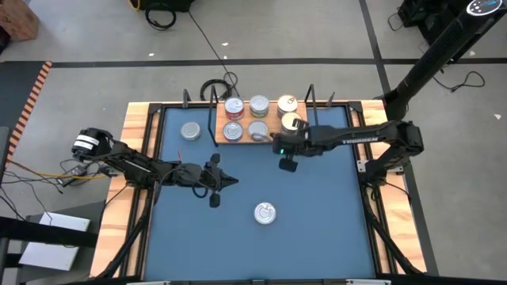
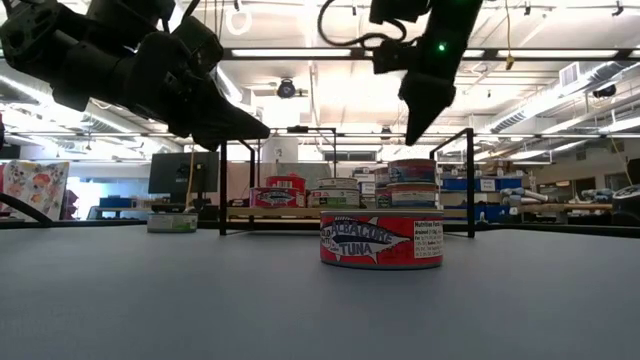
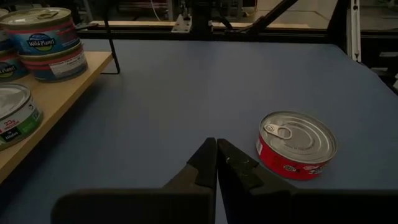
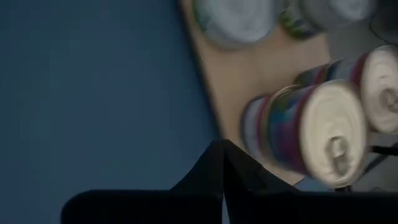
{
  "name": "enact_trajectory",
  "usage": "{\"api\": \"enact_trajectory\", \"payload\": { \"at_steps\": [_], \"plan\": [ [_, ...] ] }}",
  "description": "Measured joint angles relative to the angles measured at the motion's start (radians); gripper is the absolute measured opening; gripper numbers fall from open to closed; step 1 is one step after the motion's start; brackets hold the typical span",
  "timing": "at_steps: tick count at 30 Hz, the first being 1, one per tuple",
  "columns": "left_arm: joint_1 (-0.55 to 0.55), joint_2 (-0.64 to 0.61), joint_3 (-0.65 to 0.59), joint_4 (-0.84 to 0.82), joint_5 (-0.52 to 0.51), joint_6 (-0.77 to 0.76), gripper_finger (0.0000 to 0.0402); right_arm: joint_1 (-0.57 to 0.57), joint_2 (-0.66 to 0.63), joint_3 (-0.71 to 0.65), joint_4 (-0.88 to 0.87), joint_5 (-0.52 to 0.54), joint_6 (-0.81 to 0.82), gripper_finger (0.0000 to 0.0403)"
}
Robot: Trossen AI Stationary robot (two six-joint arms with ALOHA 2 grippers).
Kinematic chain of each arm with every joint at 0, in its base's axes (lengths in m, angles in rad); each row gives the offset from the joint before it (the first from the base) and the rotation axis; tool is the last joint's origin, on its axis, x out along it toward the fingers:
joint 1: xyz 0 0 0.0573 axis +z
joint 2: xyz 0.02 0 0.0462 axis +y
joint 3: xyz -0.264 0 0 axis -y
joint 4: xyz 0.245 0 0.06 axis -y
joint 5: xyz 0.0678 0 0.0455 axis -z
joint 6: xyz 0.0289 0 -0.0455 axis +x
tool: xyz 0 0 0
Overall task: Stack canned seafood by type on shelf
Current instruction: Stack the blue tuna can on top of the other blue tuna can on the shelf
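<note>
Red-sided round tuna tin lies alone on blue table; right gripper and left gripper both closed, empty. Risk: closed fingers nudging wooden shelf stacks.

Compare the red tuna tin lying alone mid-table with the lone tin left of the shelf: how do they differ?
The red tuna tin sits mid-table, well short of the shelf; the lone tin sits beside the shelf's left end. The red tuna tin has red sides, while the lone tin's sides look pale. Both stand upright on the blue table, unstacked and off the shelf.
</note>
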Motion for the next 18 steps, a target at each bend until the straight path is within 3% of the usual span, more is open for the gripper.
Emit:
{"api": "enact_trajectory", "payload": {
  "at_steps": [8, 15, 18],
  "plan": [
    [0.003, 0.0, 0.0, 0.0, 0.0, -0.006, 0.0014, -0.202, -0.053, 0.0, 0.089, -0.203, -0.11, 0.0004],
    [0.008, 0.0, 0.0, 0.001, 0.004, -0.02, 0.0014, -0.341, -0.047, -0.024, 0.117, -0.212, -0.151, 0.0002],
    [0.008, 0.0, 0.0, 0.0, 0.004, -0.026, 0.0014, -0.375, -0.047, -0.026, 0.143, -0.273, -0.18, 0.0002]
  ]
}}
